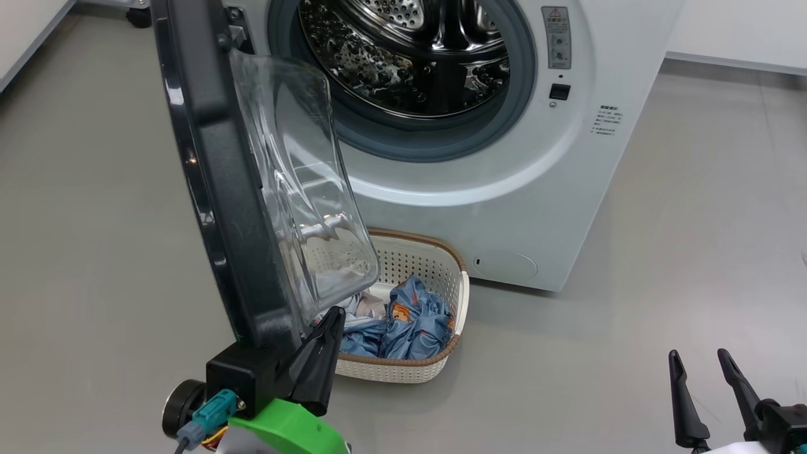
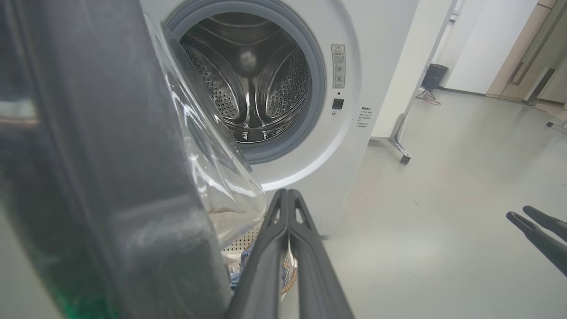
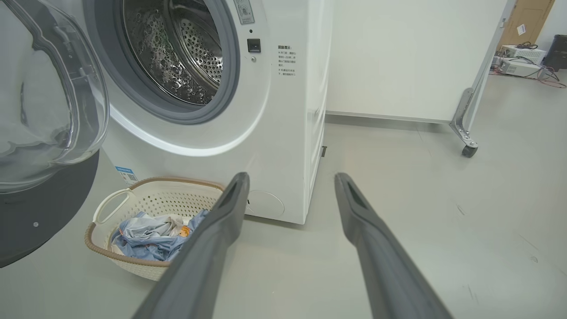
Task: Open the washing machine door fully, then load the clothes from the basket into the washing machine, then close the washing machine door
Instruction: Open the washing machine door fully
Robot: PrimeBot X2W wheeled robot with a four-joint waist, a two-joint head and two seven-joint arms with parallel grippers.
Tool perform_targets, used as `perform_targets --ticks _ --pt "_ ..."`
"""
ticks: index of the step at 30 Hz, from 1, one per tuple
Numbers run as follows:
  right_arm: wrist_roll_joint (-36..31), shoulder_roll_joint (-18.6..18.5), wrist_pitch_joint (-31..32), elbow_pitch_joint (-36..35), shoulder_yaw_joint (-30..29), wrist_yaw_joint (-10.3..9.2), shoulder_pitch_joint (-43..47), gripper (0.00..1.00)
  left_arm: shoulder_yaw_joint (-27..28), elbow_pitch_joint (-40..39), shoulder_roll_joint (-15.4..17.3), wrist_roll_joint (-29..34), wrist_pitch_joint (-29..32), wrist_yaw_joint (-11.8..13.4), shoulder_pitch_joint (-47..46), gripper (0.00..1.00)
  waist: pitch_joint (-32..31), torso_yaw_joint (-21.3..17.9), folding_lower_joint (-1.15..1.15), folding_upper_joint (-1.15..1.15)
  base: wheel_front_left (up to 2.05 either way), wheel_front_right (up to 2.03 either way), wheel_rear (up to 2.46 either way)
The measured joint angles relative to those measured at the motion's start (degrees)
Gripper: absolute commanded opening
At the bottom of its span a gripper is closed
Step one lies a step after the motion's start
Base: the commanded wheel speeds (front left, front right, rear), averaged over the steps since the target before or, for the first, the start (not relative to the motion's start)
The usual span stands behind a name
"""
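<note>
Left end effector: fingers pressed together, nothing held, just beside rim of door
Right end effector: spread wide, nothing held
Door: swung open, seen edge-on
Clothes: piled in basket on floor, before washer

The light is bright, even and soft, seemingly from above. The big white front-loading washing machine and the small cream-white perforated plastic basket throw faint shadows on the smooth grey floor. White glints speckle the shiny perforated steel drum. Close to my left wrist camera the large round black-rimmed door is a blur, and straight lines lean and bow toward the edges of my wrist views.
</note>
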Motion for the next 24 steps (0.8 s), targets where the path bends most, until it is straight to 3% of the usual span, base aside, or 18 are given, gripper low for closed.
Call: perform_targets --ticks 24 --pt "-1.1 0.1 0.0 0.9 0.1 0.55 -0.9 1.00 2.1 4.4 -0.4 -1.5 -0.5 3.7 -0.6 0.00 -0.1 7.0 0.00 0.00 0.00 0.00 0.00"
